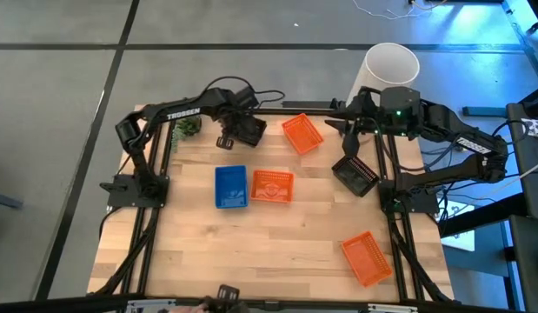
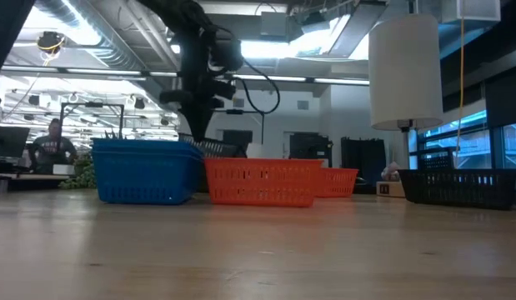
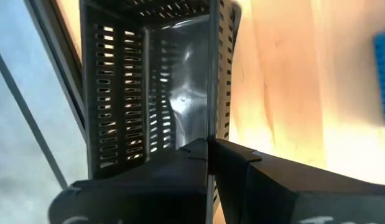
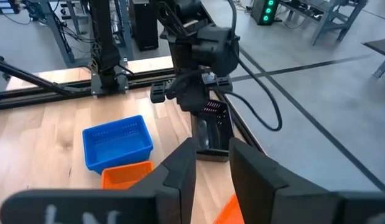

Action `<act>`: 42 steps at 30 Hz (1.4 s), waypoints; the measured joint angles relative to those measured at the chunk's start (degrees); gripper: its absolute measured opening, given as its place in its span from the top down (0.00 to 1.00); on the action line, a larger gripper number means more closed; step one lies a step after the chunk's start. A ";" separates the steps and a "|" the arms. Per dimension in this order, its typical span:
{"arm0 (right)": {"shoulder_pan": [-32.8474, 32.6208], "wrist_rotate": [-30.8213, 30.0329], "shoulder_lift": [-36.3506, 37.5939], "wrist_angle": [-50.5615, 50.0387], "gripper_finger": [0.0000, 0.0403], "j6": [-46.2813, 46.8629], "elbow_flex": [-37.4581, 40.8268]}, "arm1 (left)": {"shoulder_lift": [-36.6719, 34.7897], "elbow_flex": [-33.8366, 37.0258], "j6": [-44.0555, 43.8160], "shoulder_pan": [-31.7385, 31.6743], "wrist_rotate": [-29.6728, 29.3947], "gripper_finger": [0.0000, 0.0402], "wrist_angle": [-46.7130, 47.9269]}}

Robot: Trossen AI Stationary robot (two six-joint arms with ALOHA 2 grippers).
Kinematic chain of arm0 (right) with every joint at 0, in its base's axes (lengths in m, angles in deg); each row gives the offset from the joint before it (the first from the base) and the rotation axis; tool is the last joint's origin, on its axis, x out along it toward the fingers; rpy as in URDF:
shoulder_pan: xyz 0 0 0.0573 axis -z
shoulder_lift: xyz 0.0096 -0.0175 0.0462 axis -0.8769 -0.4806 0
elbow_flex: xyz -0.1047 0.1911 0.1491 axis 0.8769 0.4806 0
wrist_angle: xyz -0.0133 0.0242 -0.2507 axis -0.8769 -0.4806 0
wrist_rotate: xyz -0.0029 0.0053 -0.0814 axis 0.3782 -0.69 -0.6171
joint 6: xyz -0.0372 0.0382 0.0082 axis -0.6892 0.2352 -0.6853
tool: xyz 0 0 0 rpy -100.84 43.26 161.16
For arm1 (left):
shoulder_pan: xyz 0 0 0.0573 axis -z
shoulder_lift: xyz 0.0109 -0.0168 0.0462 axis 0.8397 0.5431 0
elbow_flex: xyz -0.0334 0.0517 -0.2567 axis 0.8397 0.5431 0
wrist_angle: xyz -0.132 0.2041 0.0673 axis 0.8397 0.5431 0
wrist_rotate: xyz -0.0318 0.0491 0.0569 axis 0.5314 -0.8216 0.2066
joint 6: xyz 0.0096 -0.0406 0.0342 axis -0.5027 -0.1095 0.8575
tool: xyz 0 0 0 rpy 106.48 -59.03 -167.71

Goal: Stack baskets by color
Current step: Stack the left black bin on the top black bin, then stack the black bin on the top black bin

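My left gripper (image 1: pixel 242 130) is shut on a black basket (image 4: pixel 211 124) near the table's far edge, left of the middle. A blue basket (image 1: pixel 231 186) and an orange basket (image 1: pixel 272 185) rest side by side on their bottoms at mid-table. Another orange basket (image 1: pixel 302 133) lies farther back, and a third (image 1: pixel 367 258) lies near the front right. A second black basket (image 1: pixel 355 174) sits at the right. My right gripper (image 4: pixel 212 163) stands open and raised above the far right of the table, with nothing between its fingers. My left gripper pinches one mesh side wall (image 3: pixel 211 121) of the black basket, one finger inside the basket and one outside. The fingers come from above, pointing steeply down. The basket hangs tilted below them; whether its lower end (image 4: pixel 211 151) touches the table I cannot tell.
A tall white cylinder (image 1: pixel 392 65) stands beyond the far right corner. A small green plant (image 1: pixel 187 127) sits at the far left by the left arm. Bare wood lies across the near half of the table. A person (image 2: pixel 53 146) sits far behind the table.
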 joint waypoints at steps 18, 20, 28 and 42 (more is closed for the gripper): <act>0.10 -0.07 0.02 -2.21 0.76 -2.19 0.00 | -0.19 -0.25 -1.81 2.43 -11.63 0.87 -3.46; 0.10 -0.06 -0.01 -5.67 0.76 -1.47 0.00 | -2.09 -0.82 -5.18 2.41 -9.36 0.87 -3.37; 0.10 -5.22 -1.94 -30.40 0.76 31.94 0.00 | -12.15 -1.29 -18.69 3.29 -1.97 0.87 -1.88; 0.10 11.59 -10.84 -33.38 0.76 47.58 15.98 | -25.90 -1.29 -27.96 6.34 -1.80 0.86 -2.36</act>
